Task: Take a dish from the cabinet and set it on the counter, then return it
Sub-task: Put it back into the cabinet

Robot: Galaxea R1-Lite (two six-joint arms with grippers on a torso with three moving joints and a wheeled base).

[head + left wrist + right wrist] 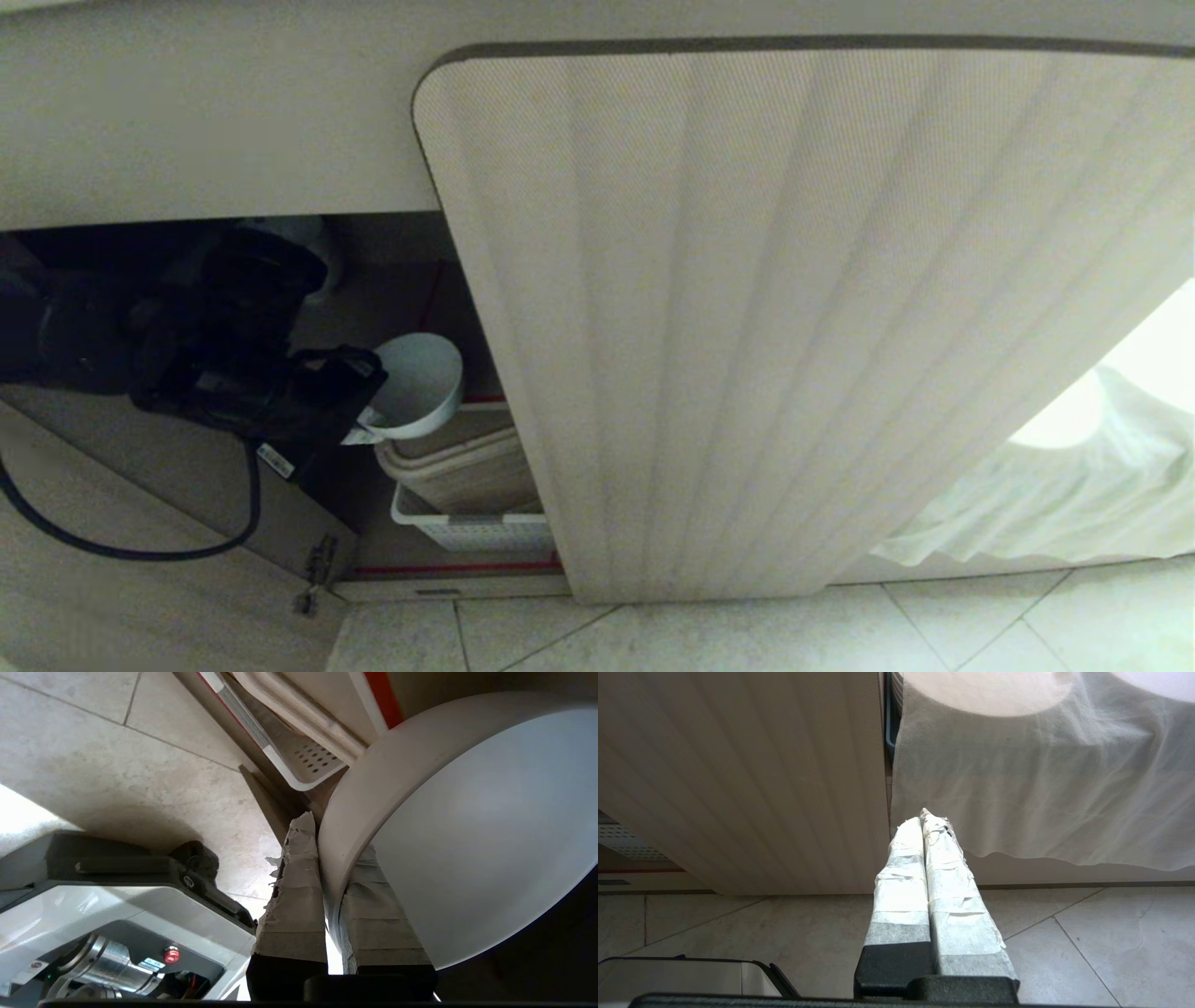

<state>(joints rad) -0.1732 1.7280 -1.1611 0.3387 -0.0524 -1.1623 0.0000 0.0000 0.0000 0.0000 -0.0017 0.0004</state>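
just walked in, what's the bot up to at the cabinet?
The left hand is pinching the rim of the white bowl at the open side of the cabinet, one finger inside the rim and one outside. The bowl is held tilted in the air above the stacked beige trays and a white perforated basket. The right hand is shut and empty, parked low in front of the closed fluted door, near a hanging white cloth.
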